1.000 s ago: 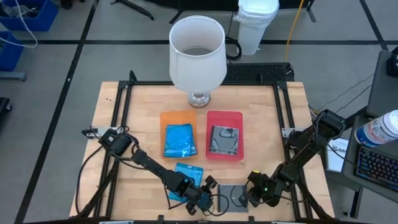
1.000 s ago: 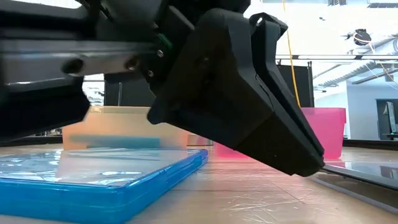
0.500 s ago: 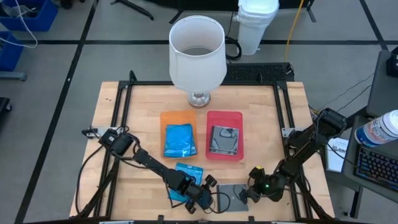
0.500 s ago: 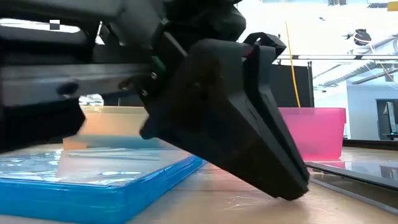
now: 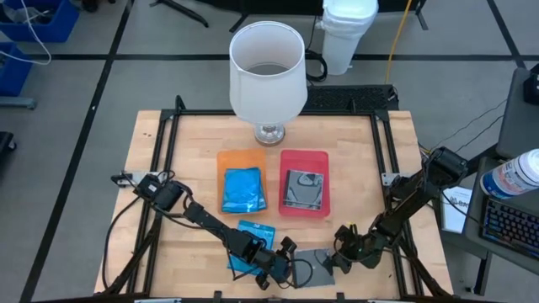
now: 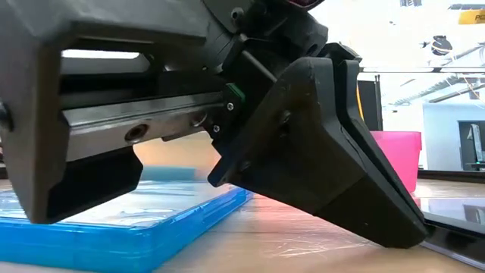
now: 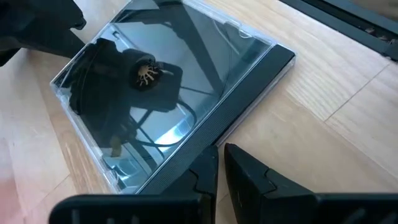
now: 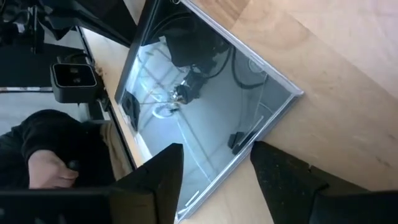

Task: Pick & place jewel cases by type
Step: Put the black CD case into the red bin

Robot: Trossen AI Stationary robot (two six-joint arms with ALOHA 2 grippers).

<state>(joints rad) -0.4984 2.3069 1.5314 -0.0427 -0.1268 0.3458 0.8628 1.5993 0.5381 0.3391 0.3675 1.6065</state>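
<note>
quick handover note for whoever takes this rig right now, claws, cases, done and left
Left claw: shut, empty, fingertips at the edge of the clear case at the table's front.
Right claw: open, straddling that case's opposite edge, not gripping.
Done: two blue cases lie in the orange tray, one clear case in the red tray.
Left: front clear case, probably for the red tray; loose blue case by the left arm, probably for the orange one.

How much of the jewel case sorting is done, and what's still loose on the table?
Done: two bright blue jewel cases lie in the orange tray, one dark grey clear case in the red tray. In hand: the open right gripper straddles the edge of a dark clear case lying flat near the front edge; the left gripper, shut, is beside it. Left: that case and a blue case on the wood.
</note>
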